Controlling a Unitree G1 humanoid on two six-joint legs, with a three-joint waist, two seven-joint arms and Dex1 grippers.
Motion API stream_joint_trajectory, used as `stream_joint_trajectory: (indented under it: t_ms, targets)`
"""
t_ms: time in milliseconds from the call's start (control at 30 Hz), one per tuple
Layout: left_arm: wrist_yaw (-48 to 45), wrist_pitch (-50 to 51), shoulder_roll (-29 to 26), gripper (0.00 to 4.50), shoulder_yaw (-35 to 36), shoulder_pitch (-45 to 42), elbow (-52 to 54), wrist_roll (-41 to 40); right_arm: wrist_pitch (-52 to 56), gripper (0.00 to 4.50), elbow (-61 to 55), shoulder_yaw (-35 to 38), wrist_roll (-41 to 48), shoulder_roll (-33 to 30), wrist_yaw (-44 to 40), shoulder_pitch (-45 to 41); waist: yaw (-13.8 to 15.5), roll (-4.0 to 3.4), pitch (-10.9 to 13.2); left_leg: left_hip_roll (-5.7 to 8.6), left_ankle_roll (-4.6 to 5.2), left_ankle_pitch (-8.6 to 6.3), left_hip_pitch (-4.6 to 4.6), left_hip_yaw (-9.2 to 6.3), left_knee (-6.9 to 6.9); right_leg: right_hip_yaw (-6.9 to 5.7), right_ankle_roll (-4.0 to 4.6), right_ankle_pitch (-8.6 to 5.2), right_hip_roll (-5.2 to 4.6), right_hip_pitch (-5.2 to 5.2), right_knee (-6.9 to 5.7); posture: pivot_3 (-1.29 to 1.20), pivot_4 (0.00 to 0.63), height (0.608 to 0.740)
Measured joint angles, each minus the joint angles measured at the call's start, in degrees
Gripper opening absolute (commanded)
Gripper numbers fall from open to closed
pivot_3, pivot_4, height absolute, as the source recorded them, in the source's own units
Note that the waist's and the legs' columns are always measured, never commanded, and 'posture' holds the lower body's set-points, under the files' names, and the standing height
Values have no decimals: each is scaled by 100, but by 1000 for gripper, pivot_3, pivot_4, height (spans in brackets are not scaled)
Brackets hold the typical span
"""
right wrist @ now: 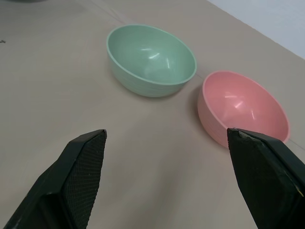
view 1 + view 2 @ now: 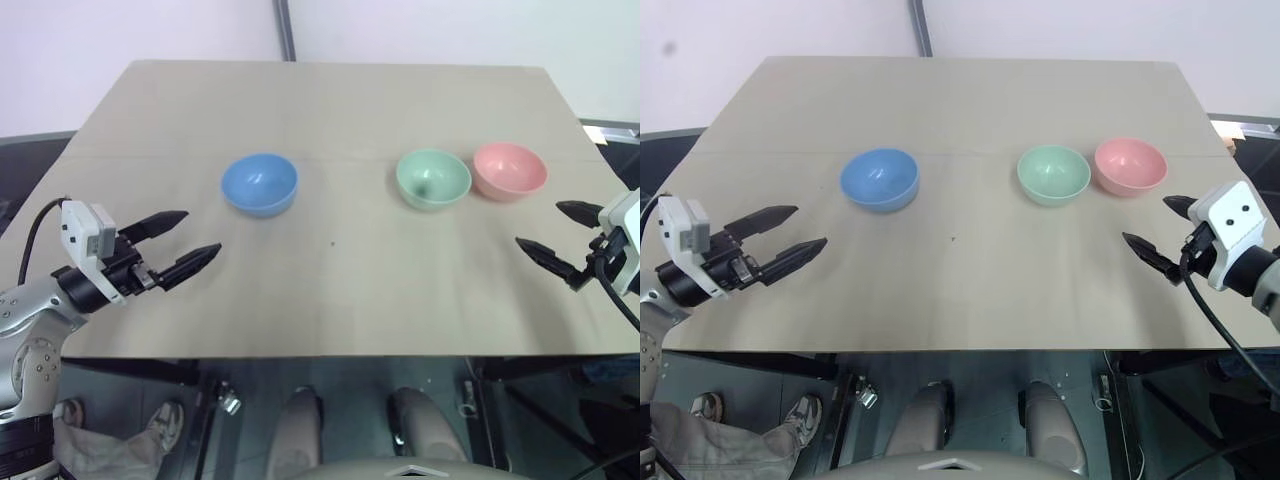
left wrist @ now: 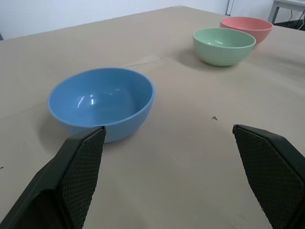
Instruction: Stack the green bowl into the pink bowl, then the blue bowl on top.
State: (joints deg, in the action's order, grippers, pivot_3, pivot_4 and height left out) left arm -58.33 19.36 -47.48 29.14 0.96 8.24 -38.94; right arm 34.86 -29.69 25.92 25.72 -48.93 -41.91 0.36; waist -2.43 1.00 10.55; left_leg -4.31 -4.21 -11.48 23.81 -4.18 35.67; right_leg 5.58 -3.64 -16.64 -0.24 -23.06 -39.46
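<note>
Three small glossy bowls stand upright on the tan table [image 2: 330, 290]. The blue bowl [image 2: 259, 183] is left of centre. The green bowl [image 2: 432, 178] is right of centre, and the pink bowl [image 2: 509, 170] sits close beside it on its right, a small gap between them. My left gripper [image 2: 185, 238] hovers open near the table's front left, below and left of the blue bowl [image 3: 101, 102], with nothing between its fingers. My right gripper [image 2: 552, 234] is open and empty at the front right, just in front of the pink bowl [image 1: 243, 108] and green bowl [image 1: 151, 59].
The table's front edge runs nearer to me than both grippers. A dark vertical post [image 2: 286, 30] rises behind the far edge. A small dark speck [image 2: 333, 242] lies on the table between the bowls and the front edge.
</note>
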Motion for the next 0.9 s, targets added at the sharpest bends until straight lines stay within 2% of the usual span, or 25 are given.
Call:
stream_joint_trajectory:
  t_ms: [100, 333, 500, 600, 667, 733, 833, 900]
  targets:
    - [-2, 124, -66, 4500, -20, -55, -6, -2, 27, 4380, 82, -108, -8, -17, 18, -178, -7, 2, 2, -1, 0, 0, -2, 0, -1, 0, 0, 0, 1, 0, 1, 0, 150, 740]
    - [277, 727, -63, 4500, -310, -418, 320, -175, -125, 4380, 508, -1154, -269, 140, 209, -1175, -12, 3, 3, -2, 0, 0, 3, 4, 0, 2, -7, 4, 1, -3, 2, 0, 150, 740]
    - [648, 1292, 9, 4500, -524, -584, 751, -382, -901, 4380, 2098, -2281, -1287, 202, 227, -2262, -11, 3, 6, -2, 0, 0, 4, 9, -3, 5, -6, 6, 1, -8, 3, 0, 150, 740]
    - [825, 1477, 131, 4500, -652, -665, 1058, -533, -1839, 4380, 3872, -2923, -2058, 320, 163, -3174, -15, 4, 8, -2, 1, 0, 3, 15, -2, 9, 14, 19, 1, -8, 3, 0, 150, 740]
    - [864, 1515, 176, 4500, -697, -652, 1163, -566, -2159, 4380, 4422, -3081, -2262, 383, 125, -3459, -16, 3, 8, -2, 1, 0, 3, 16, -6, 10, 17, 21, 1, -9, 3, 0, 150, 740]
    - [915, 1534, 197, 4500, -720, -562, 1328, -576, -2903, 4380, 5692, -3458, -2685, 537, -16, -4140, -36, 3, 11, -2, 0, 0, 1, 17, -17, 11, 19, 22, 1, -12, 4, 0, 150, 740]
    - [968, 1555, 200, 4500, -707, -495, 1500, -627, -3489, 3511, 6883, -3700, -3052, 645, -177, -4757, -59, 2, 14, -2, 0, 1, 3, 17, -28, 11, 20, 22, 0, -13, 10, 0, 150, 740]
    - [1002, 1584, 201, 4500, -686, -421, 1632, -653, -3769, 2613, 7492, -3855, -3246, 668, -352, -5080, -63, 1, 15, -2, 0, 1, 3, 19, -31, 12, 20, 22, -1, -12, 19, 0, 150, 740]
